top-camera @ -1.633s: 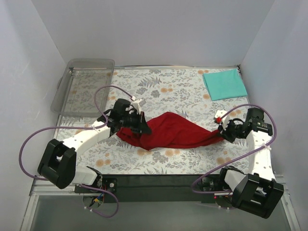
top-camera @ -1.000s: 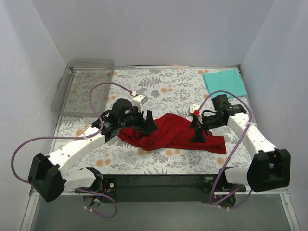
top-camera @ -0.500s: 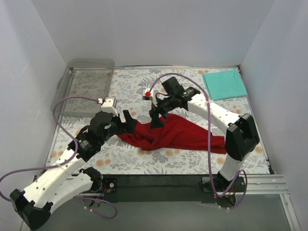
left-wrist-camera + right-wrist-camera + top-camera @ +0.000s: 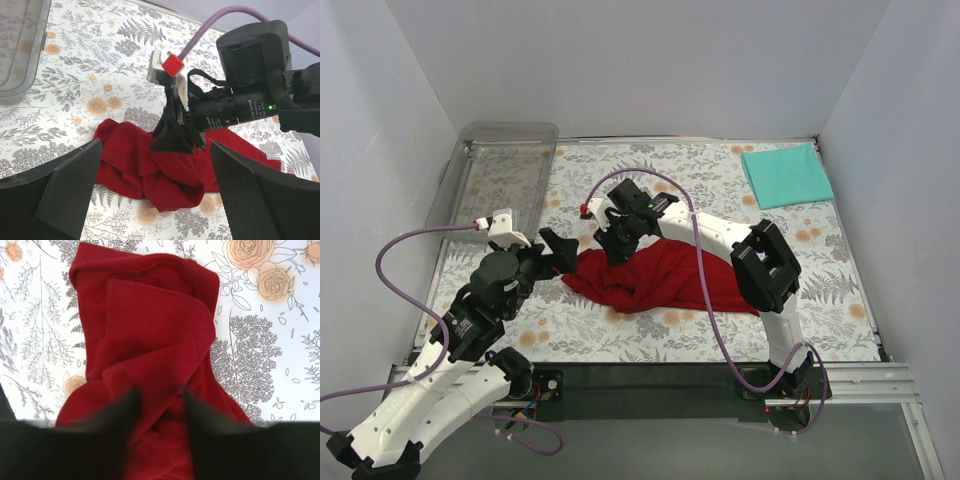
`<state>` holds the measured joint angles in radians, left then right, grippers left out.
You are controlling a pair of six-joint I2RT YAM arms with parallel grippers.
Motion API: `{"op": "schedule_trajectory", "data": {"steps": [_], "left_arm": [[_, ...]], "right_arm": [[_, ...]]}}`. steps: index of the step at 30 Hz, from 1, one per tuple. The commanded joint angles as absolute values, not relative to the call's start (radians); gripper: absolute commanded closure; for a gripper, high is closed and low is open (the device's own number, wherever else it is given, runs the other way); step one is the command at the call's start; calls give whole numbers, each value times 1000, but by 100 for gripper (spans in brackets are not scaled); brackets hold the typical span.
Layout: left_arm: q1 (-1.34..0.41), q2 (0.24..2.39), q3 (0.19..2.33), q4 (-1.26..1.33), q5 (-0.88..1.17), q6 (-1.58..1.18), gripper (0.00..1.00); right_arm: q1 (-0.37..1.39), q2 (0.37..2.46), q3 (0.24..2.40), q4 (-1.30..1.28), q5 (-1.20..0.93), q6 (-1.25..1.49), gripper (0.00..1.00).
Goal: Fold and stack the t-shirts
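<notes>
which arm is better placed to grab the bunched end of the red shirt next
Right. The right gripper is down on the red shirt at its bunched end, fingertips at the cloth. The left gripper is open and sits just off the shirt's edge, so it would likely have to move in first.

We see the left gripper [image 4: 155, 150] with its two dark fingers [image 4: 65, 195] spread wide apart. Beyond them, a crumpled dark red cloth t-shirt [image 4: 130, 167] lies on the floral-printed table cover [image 4: 100, 75]. The right gripper [image 4: 172, 141] points down, its black tips touching the shirt. A clear plastic tray [image 4: 20, 55] sits at upper left.
</notes>
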<state>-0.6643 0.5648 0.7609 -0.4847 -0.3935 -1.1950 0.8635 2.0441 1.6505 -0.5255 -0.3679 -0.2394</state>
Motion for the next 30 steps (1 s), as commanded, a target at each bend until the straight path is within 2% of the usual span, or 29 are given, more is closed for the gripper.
{"op": "schedule_trajectory", "data": {"steps": [1, 4, 9, 14, 18, 23, 30], "left_arm": [[-663, 545, 746, -496, -436, -1204, 18], [-663, 534, 716, -466, -417, -1206, 17], [-663, 574, 677, -400, -376, -1200, 16], [-663, 655, 654, -281, -334, -1201, 15], [-661, 748, 647, -143, -289, -1207, 14], [-629, 946, 701, -19, -167, -1265, 15], [-454, 1048, 678, 196, 280, -1387, 17]], "right_arm": [[873, 2059, 1730, -546, -341, -209, 74], [859, 2026, 1740, -548, -324, -212, 98], [756, 1901, 1743, -546, -422, -199, 99], [608, 1775, 1599, -529, -714, -285, 99], [568, 1688, 1444, -491, -776, -340, 99], [528, 1628, 1365, -446, -840, -371, 99], [517, 1508, 1253, -451, -1018, -593, 99]]}}
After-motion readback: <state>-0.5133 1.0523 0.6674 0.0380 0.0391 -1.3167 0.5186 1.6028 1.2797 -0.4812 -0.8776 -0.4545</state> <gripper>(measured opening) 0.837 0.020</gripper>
